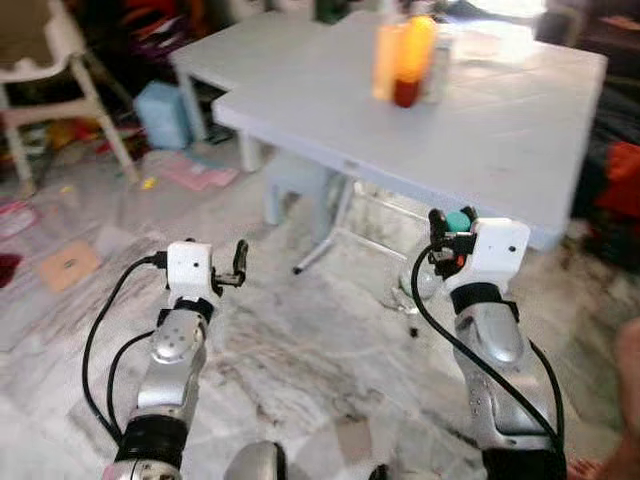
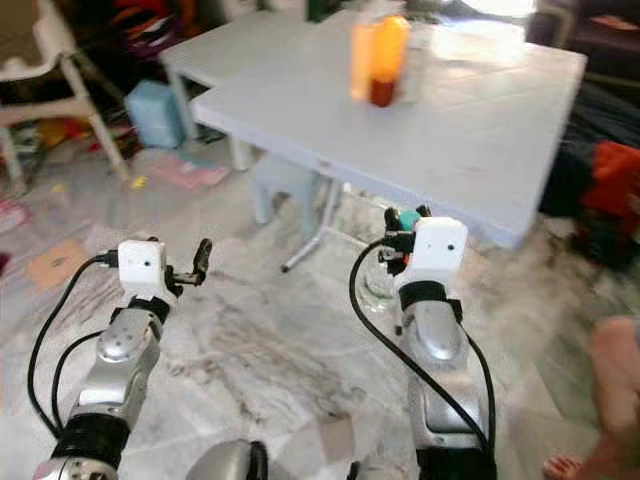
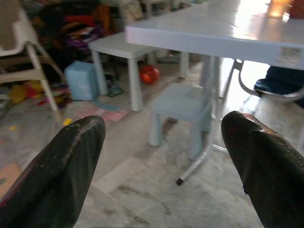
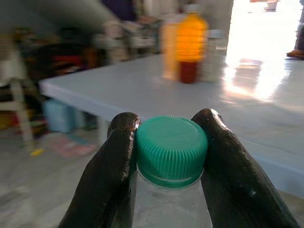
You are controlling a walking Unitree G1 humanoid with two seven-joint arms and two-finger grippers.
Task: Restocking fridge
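The marble-pattern floor (image 1: pixel 300 350) takes up most of the near scene, with bits of clutter scattered at the far left. Above it stands a big pale blue table (image 1: pixel 480 130), running from the middle out to the right. On its far part there's a small cluster of bottles — an orange bottle (image 1: pixel 414 60) with a dark red bottom stands out, and a paler orange one (image 1: pixel 386 60) sits just left of it, both a bit blurry. A lower small table (image 3: pixel 116 45) stands to the left of the big one, a little blue stool (image 3: pixel 183 102) is tucked under the big table's near edge, and a blue box (image 1: pixel 162 113) sits on the floor further left. At the far left edge is a white chair (image 1: pixel 60 80).

Both silver arms reach forward over the floor. The right pincer (image 4: pixel 166 142) is pinching a clear water bottle (image 4: pixel 166 209) by its neck, the two black fingers pressed on either side of the green cap (image 4: pixel 172 149) — the bottle hangs just in front of the big table's near edge, its neck higher than the tabletop. The left pincer (image 3: pixel 164 156) is spread wide with nothing between its fingers, held out over the floor well left of the bottle.
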